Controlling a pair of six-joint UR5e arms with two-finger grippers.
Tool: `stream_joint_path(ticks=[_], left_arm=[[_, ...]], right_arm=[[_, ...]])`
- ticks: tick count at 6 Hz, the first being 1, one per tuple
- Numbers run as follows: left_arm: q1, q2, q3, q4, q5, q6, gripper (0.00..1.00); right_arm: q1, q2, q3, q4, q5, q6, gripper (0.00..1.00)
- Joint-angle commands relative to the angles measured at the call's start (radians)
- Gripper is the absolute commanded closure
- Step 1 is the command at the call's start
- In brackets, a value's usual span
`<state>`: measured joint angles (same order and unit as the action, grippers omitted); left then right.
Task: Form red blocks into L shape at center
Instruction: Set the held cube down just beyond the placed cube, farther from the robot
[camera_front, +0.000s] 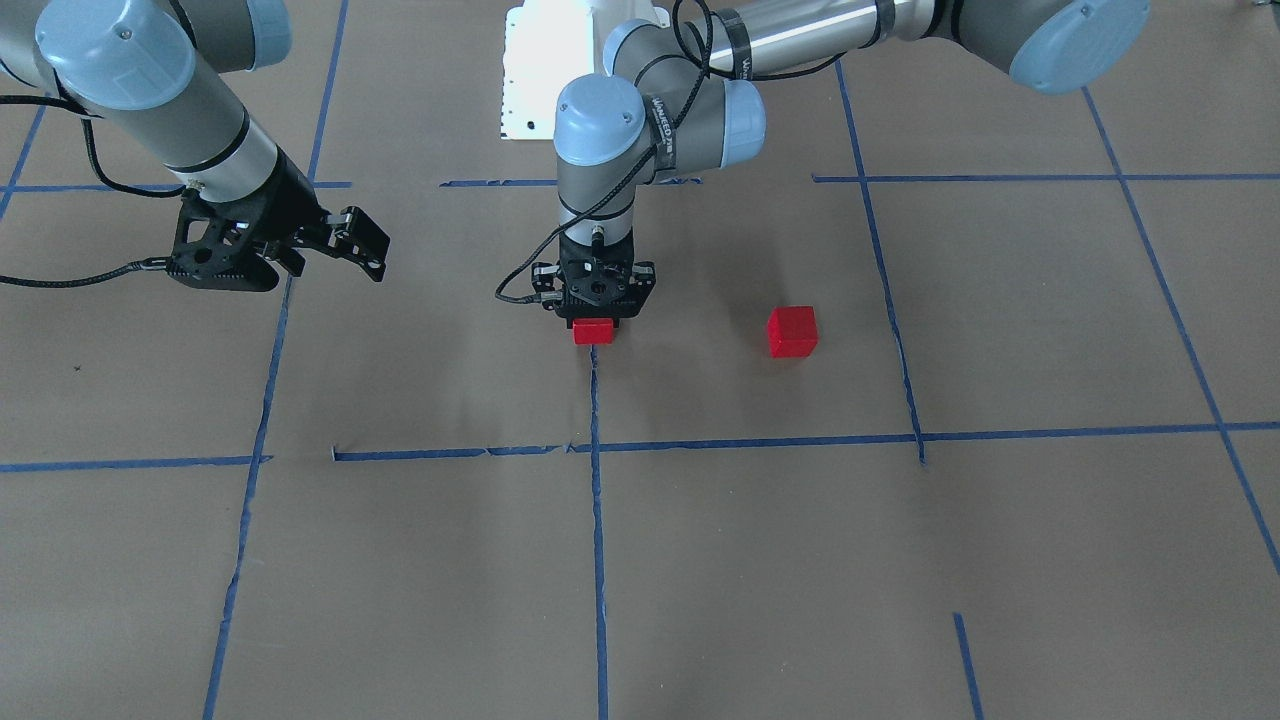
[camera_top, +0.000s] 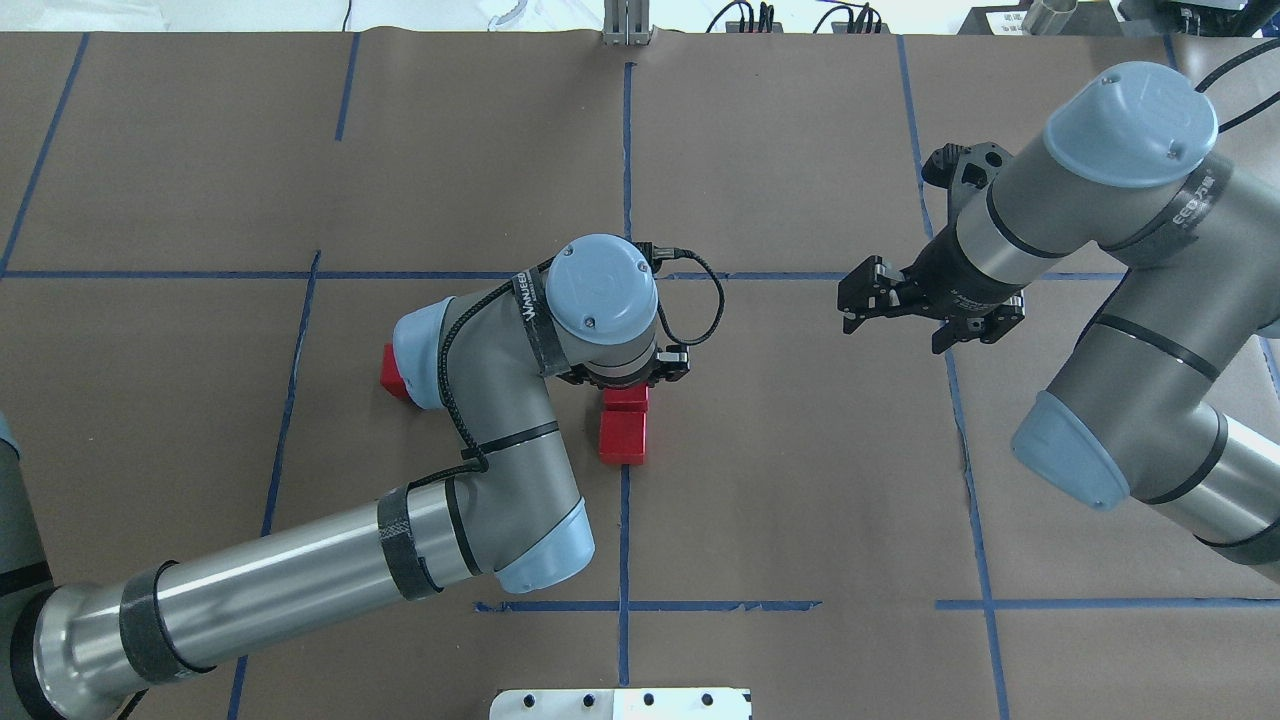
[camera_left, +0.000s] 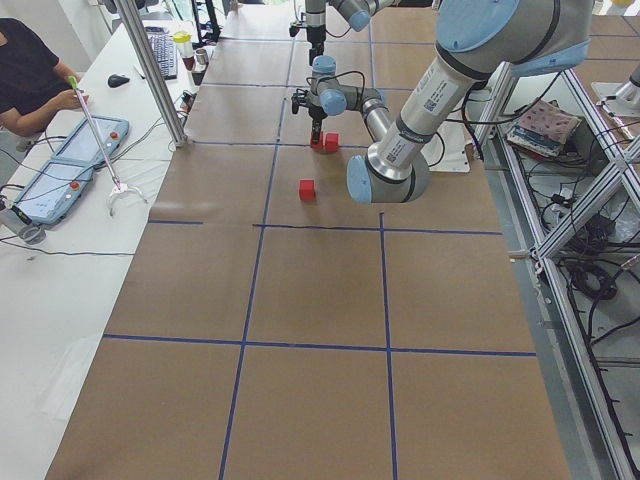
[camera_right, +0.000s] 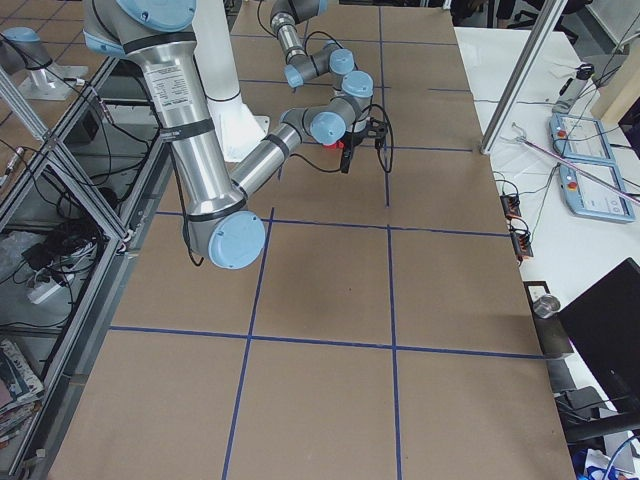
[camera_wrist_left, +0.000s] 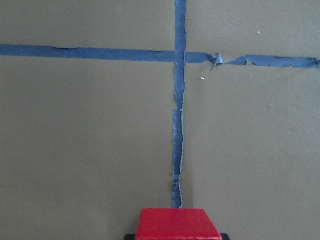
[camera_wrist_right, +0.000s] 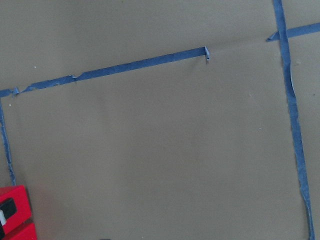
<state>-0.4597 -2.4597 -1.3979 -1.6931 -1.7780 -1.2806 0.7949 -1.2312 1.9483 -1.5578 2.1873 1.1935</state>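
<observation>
Three red blocks show. One red block sits between the fingers of my left gripper, which points straight down at the table's centre and is shut on it at table height. It also shows at the bottom of the left wrist view. A second red block lies touching it on the robot's side, in line with the blue tape. The third red block lies apart on the robot's left, half hidden by my left arm in the overhead view. My right gripper hovers open and empty on the robot's right.
Blue tape lines mark a grid on the brown table cover. The white robot base stands at the table's near edge. An operator sits beyond the side edge with tablets.
</observation>
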Motion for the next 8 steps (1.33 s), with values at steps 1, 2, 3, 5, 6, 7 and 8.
stream_joint_path(ticks=[1, 2, 3, 5, 6, 7, 8], left_arm=[[0.003, 0.002, -0.006, 0.001, 0.002, -0.002, 1.00], [0.003, 0.002, -0.007, 0.003, 0.003, -0.002, 1.00], [0.003, 0.002, -0.010, 0.004, 0.003, -0.002, 1.00], [0.016, 0.007, -0.015, 0.010, 0.005, -0.003, 1.00], [0.019, 0.011, -0.018, 0.012, 0.005, -0.003, 1.00], [0.027, 0.013, -0.018, 0.012, 0.005, -0.003, 1.00], [0.027, 0.013, -0.024, 0.012, 0.005, -0.003, 1.00]], right_arm=[[0.000, 0.001, 0.000, -0.001, 0.000, 0.000, 0.00], [0.000, -0.001, -0.002, -0.001, 0.000, 0.000, 0.00], [0.000, -0.002, -0.002, -0.001, 0.000, 0.000, 0.00], [0.000, -0.002, -0.003, -0.001, 0.000, 0.000, 0.00], [0.000, -0.002, -0.003, -0.001, 0.000, 0.000, 0.00], [0.000, -0.002, -0.002, -0.001, 0.000, 0.000, 0.00], [0.000, -0.002, -0.002, -0.001, 0.000, 0.000, 0.00]])
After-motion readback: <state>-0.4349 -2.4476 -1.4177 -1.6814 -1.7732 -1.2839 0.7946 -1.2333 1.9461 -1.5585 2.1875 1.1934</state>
